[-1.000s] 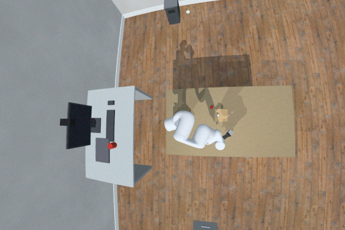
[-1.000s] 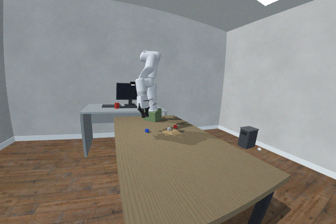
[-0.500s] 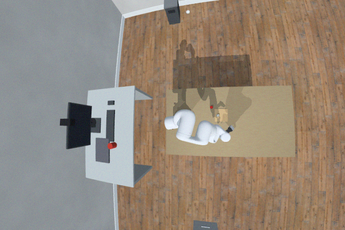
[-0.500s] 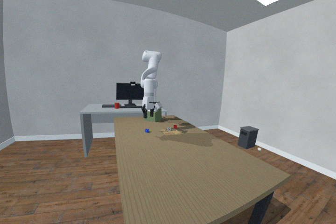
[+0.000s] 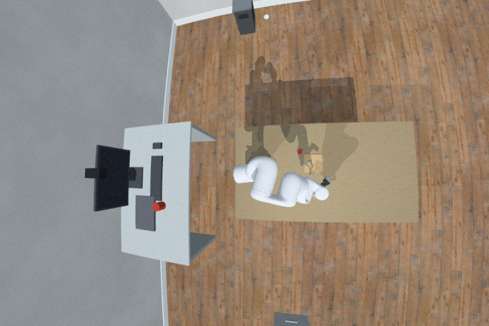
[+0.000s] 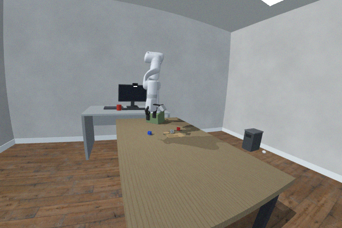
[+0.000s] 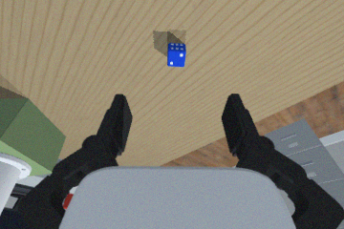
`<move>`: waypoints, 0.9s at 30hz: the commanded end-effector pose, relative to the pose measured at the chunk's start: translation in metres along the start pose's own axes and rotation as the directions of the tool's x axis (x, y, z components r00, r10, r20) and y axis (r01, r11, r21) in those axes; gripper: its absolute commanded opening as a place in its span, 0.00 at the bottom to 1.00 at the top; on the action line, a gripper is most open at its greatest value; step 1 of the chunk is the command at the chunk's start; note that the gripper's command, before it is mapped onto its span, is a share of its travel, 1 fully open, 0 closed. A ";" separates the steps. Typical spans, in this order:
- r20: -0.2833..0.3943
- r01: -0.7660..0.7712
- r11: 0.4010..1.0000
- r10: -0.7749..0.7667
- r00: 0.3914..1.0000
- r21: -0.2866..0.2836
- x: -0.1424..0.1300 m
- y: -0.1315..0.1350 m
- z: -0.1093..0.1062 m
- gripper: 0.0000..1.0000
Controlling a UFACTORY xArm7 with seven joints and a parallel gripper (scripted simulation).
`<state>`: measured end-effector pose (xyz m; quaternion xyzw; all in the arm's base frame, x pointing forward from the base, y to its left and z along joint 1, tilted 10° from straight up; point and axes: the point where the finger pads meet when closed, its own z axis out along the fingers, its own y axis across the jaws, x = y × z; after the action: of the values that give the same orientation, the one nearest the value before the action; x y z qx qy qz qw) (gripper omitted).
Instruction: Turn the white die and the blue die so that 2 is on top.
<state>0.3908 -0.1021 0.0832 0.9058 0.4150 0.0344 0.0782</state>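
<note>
The blue die [image 6: 149, 132] [image 7: 176, 54] lies on the bare table, off the mat and to its left in the exterior view; the arm hides it in the top view. The white die [image 5: 309, 163] [image 6: 172, 131] lies on the small tan mat [image 5: 318, 168] [image 6: 176, 135]. The red die [image 5: 299, 151] [image 6: 178, 128] lies on the table just beyond the mat. My gripper [image 7: 176, 105] [image 6: 150, 116] [image 5: 324, 180] is open wide and empty. It hangs above the table, short of the blue die and apart from it.
The arm's green base block [image 6: 157, 118] [image 7: 22, 129] stands at the table's [image 6: 190, 174] far end. A grey desk [image 6: 101, 110] with a monitor and a red cup [image 6: 118, 107] stands behind it. A dark bin [image 6: 252, 139] stands by the right wall.
</note>
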 end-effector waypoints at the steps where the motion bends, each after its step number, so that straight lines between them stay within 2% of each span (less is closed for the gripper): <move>1: -0.007 0.157 0.988 -0.157 0.988 -0.007 0.000 0.003 0.000 1.00; 5: -0.007 0.292 0.956 -0.292 0.956 -0.010 -0.001 0.004 0.001 1.00; 8: -0.007 0.309 0.951 -0.309 0.951 -0.011 -0.001 0.004 0.001 1.00; 9: -0.006 0.392 0.920 -0.392 0.920 -0.013 -0.002 0.004 0.002 1.00; 13: -0.005 0.476 0.879 -0.476 0.879 -0.014 -0.003 0.005 0.004 1.00; 22: -0.002 0.707 0.707 -0.707 0.707 -0.015 -0.005 0.005 0.009 1.00; 25: -0.002 0.712 0.702 -0.712 0.702 -0.015 -0.005 0.005 0.010 1.00; 26: -0.001 0.777 0.629 -0.777 0.629 -0.014 -0.006 0.005 0.012 1.00; 27: -0.001 0.795 0.606 -0.795 0.606 -0.014 -0.006 0.005 0.013 1.00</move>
<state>0.3913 -0.1094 0.0741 0.6849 0.7230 0.0015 0.0904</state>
